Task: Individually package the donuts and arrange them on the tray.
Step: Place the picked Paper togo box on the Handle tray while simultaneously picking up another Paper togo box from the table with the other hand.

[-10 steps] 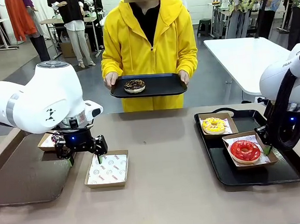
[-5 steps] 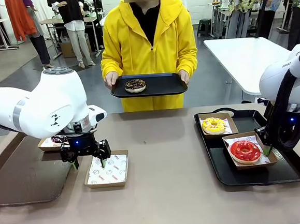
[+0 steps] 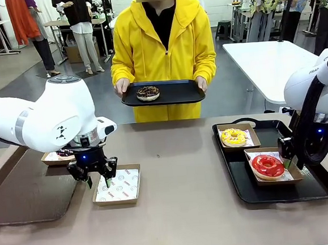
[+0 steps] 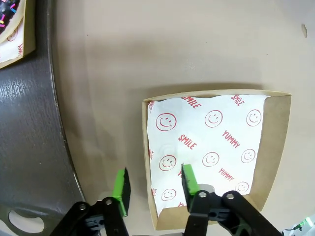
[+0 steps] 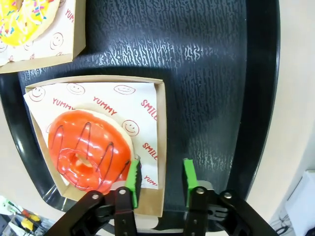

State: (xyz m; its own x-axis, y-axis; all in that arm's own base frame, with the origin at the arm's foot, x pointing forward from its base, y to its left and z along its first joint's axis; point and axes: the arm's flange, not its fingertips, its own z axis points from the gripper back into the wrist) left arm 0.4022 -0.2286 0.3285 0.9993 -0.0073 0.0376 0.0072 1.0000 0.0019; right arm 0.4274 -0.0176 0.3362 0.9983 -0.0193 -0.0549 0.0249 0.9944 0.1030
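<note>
A red-glazed donut [image 3: 267, 165] [image 5: 86, 150] lies in a paper-lined box [image 5: 161, 128] on the black tray [image 3: 317, 187], behind it a yellow sprinkled donut [image 3: 233, 136] in its own box. My right gripper [image 5: 160, 182] [image 3: 286, 161] is open, its fingers on either side of the red donut box's wall. My left gripper [image 4: 155, 184] [image 3: 98, 181] is open but narrow, straddling the edge of an empty paper-lined box [image 4: 211, 147] [image 3: 118, 185]. The person holds a dark tray [image 3: 179, 93] with a chocolate donut [image 3: 147, 92]. Another chocolate donut [image 3: 64, 153] sits boxed behind my left arm.
A dark round-edged tray [image 3: 28, 195] [image 4: 29, 147] lies at the table's left, close to my left fingers. The person stands at the far edge with both hands on their tray. A white table [image 3: 267, 63] stands behind on the right.
My left gripper came down over the empty box's edge and narrowed its jaws. My right gripper opened from shut and stayed at the red donut's box.
</note>
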